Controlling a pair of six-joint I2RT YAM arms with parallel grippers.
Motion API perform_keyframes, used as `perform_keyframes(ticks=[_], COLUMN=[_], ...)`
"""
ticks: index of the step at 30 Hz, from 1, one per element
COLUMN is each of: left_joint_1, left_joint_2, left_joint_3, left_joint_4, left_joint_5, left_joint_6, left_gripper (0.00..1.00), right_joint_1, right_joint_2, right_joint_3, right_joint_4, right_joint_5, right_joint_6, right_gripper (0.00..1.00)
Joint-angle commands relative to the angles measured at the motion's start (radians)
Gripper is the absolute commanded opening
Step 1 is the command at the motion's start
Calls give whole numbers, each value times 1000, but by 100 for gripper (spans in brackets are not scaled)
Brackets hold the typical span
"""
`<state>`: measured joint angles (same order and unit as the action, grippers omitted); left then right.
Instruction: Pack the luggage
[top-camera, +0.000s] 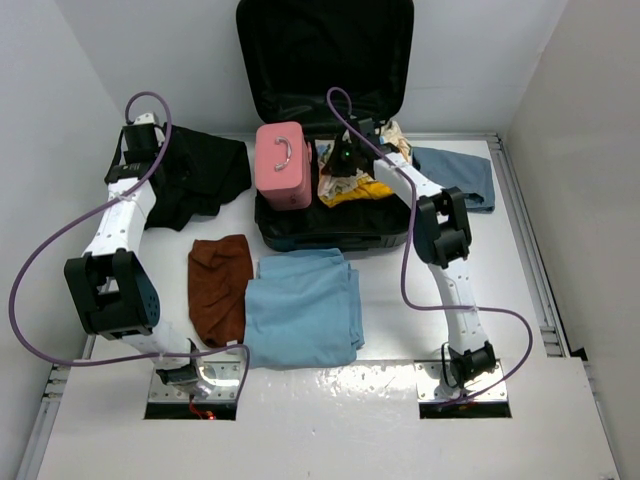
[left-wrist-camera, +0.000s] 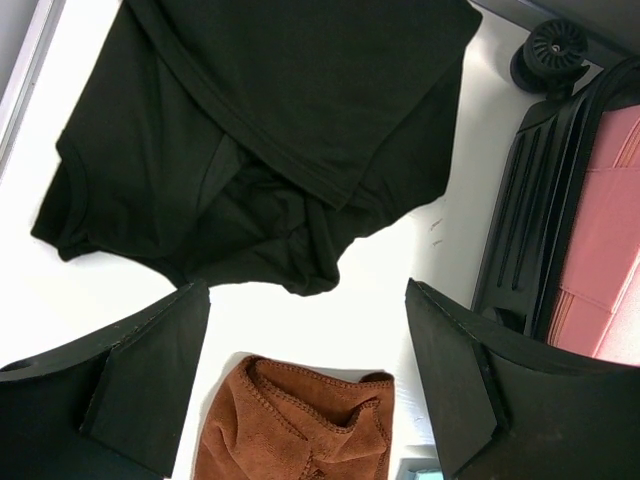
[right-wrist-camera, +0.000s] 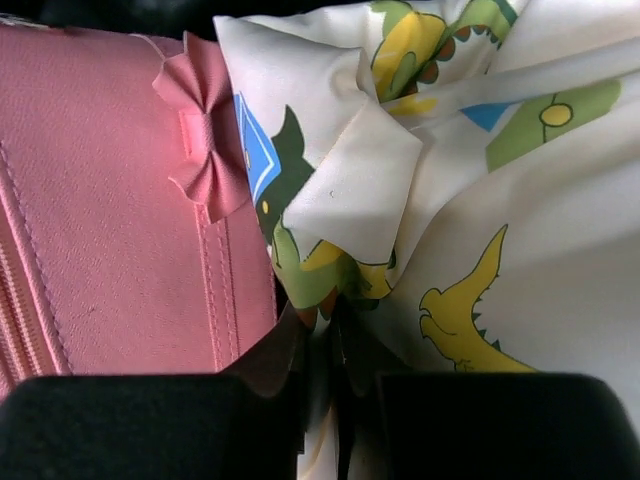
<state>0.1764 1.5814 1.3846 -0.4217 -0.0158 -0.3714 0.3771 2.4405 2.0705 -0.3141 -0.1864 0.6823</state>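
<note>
The luggage (top-camera: 330, 238) lies open at the back of the table, its lid leaning on the wall. A pink case (top-camera: 283, 165) stands in its left half, with a dinosaur-print cloth (top-camera: 352, 186) bunched beside it. My right gripper (top-camera: 345, 160) reaches down into the suitcase. In the right wrist view it (right-wrist-camera: 325, 330) is shut on a fold of the print cloth (right-wrist-camera: 500, 200), right next to the pink case (right-wrist-camera: 110, 220). My left gripper (left-wrist-camera: 306, 290) hangs open and holds nothing, high above a black garment (left-wrist-camera: 270, 120).
A black garment (top-camera: 200, 175) lies left of the suitcase and a blue-grey one (top-camera: 462, 176) right of it. The brown towel (top-camera: 220, 285) and a folded light-blue cloth (top-camera: 303, 307) lie in front. The suitcase wheel (left-wrist-camera: 550, 50) and ribbed shell (left-wrist-camera: 520, 230) are near the left gripper.
</note>
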Motion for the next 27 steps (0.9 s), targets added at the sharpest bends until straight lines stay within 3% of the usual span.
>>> perform_keyframes(ticks=[1, 4, 10, 11, 13, 16, 20, 21, 27], left_joint_1=[3, 3, 3, 3, 3, 3, -6, -6, -35], left_joint_2=[8, 19, 28, 37, 37, 37, 26, 26, 15], left_joint_3=[45, 54, 73, 83, 93, 102, 93, 93, 83], left_joint_4=[11, 11, 11, 11, 11, 11, 11, 11, 20], left_joint_5=[20, 20, 20, 10, 10, 10, 19, 19, 10], left_joint_6=[-4, -4, -4, -4, 5, 15, 25, 25, 46], left_gripper=[84, 84, 84, 84, 84, 84, 84, 84, 84], right_joint_1=[5, 16, 19, 20, 16, -6, -69, -104, -139], right_joint_2=[-5, -14, -49, -51, -55, -127, -306, -392, -486], right_joint_3=[48, 59, 40, 46, 56, 19, -162, -221, -369], right_joint_4=[101, 119, 165, 165, 158, 153, 239, 288, 339], right_joint_5=[-77, -94, -127, -128, -127, -119, -33, -21, 291], right_joint_6=[37, 25, 8, 19, -3, -38, -131, -151, -465], right_gripper=[7, 27, 30, 41, 53, 62, 41, 31, 5])
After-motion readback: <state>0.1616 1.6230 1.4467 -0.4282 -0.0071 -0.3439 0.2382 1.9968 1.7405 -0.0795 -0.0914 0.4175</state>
